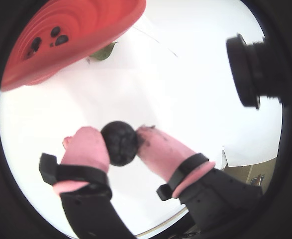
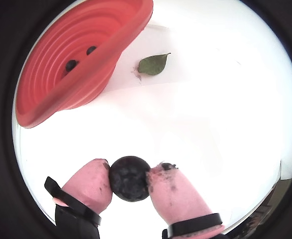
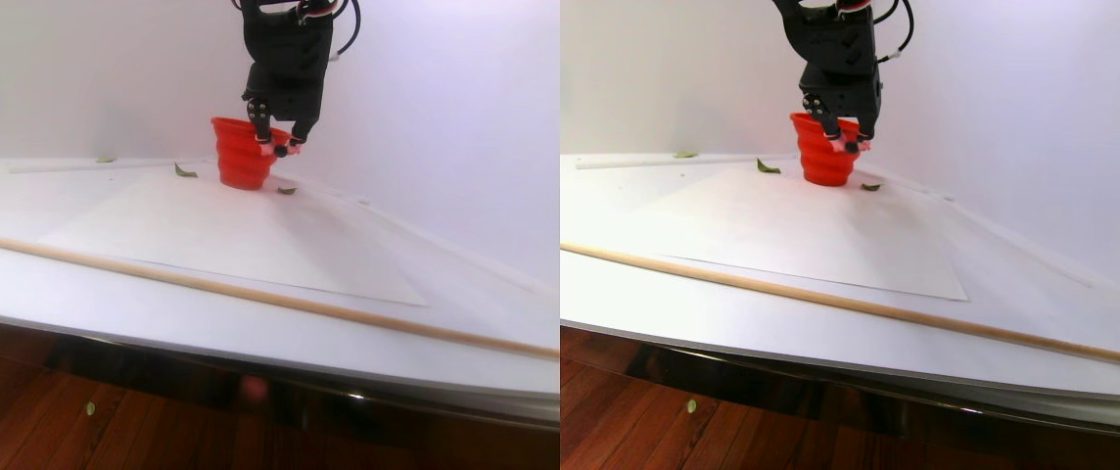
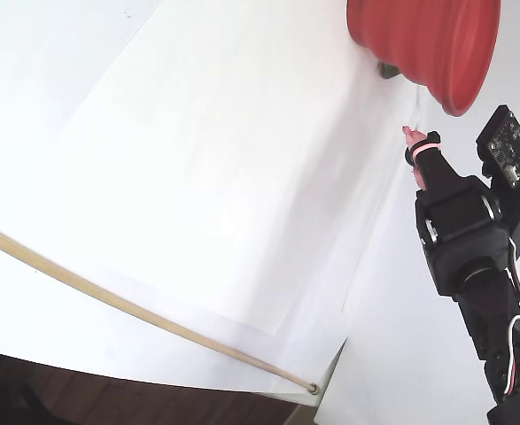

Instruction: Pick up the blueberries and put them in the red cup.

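Note:
My gripper (image 1: 120, 142) is shut on one blueberry (image 1: 120, 143), a dark round ball pinched between the two pink fingertips (image 2: 93, 181). It hangs above the white sheet. The same blueberry (image 2: 130, 178) shows in both wrist views. The red cup (image 2: 86, 84) stands upright at the upper left of both wrist views, ribbed inside, with at least three blueberries (image 2: 71, 64) (image 2: 91, 50) on its bottom. In the stereo pair view the gripper (image 3: 278, 147) sits close beside the red cup (image 3: 239, 162), just below rim height. The fixed view shows the red cup (image 4: 419, 40) and only one pink fingertip (image 4: 412, 135).
A green leaf (image 2: 153, 64) lies on the white sheet (image 3: 227, 235) right beside the cup. More leaves (image 3: 184, 171) lie further back. A long wooden stick (image 3: 227, 289) crosses the table near its front edge. A black camera module (image 1: 250, 69) juts in at the right.

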